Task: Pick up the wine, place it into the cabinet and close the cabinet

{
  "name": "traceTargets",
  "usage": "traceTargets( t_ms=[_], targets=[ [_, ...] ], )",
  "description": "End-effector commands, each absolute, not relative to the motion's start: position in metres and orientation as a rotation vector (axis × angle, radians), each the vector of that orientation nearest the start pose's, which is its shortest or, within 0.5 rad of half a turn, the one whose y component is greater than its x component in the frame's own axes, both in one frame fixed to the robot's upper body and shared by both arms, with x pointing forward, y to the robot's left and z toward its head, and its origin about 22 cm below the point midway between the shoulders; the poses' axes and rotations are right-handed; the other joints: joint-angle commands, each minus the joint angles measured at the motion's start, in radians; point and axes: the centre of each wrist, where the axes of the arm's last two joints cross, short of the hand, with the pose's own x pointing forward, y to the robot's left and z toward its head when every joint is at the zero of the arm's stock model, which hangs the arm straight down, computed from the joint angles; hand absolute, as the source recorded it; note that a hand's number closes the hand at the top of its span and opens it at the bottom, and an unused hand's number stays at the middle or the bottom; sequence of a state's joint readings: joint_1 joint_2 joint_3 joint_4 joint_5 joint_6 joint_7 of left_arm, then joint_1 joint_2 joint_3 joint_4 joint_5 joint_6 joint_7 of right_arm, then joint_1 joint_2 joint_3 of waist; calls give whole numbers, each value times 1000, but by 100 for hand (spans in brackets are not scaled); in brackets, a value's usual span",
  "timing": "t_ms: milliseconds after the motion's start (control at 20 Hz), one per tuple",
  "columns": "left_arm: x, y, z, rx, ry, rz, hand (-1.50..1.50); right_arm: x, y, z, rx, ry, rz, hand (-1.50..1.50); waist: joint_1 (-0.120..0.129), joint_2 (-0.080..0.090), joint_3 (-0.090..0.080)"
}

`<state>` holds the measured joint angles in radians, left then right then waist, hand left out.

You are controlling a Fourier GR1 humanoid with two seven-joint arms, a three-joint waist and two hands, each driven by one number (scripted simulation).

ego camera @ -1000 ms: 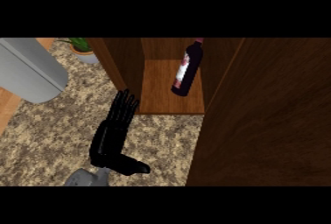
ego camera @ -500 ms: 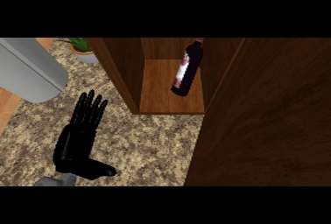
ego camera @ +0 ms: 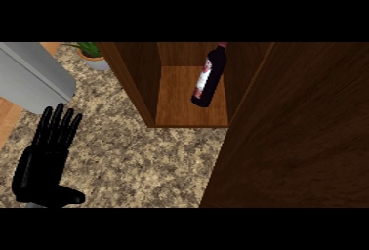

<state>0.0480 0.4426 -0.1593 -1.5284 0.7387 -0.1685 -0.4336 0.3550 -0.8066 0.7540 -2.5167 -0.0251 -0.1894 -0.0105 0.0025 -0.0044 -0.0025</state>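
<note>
Sliding toward nine o'clock, away from the brown wooden cabinet [ego camera: 180,105], the black left hand [ego camera: 45,163] keeps its fingers straight and slightly spread, while the dark wine bottle [ego camera: 208,78] stands inside.

Dim, even light (cabinet [ego camera: 191,78] interior shadowed), no glare

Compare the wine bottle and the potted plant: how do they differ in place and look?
The wine bottle stands inside the cabinet on its wooden floor; the potted plant sits outside, on the speckled counter. The wine bottle is dark with a pale label; the potted plant is green in a light pot. Both stand upright, untouched.
</note>
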Motion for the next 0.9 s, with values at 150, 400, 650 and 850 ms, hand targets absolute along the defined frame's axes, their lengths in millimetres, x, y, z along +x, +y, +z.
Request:
traceTargets(
  t_ms=[150,400,650,850],
  targets=[
    [226,334,17,-415,-1842,129,-150,52,-186,192,579,-1806,663,150,4,3,-2],
    [222,339,13,-431,-1844,122,-150,61,-177,184,633,-1819,668,150,17,5,-3],
    [223,368,23,-450,-1839,121,-150,69,-171,177,668,-1792,664,150,32,9,-5],
    [225,370,25,-457,-1835,88,-150,78,-168,180,676,-1805,679,150,49,13,-6]
  ],
)
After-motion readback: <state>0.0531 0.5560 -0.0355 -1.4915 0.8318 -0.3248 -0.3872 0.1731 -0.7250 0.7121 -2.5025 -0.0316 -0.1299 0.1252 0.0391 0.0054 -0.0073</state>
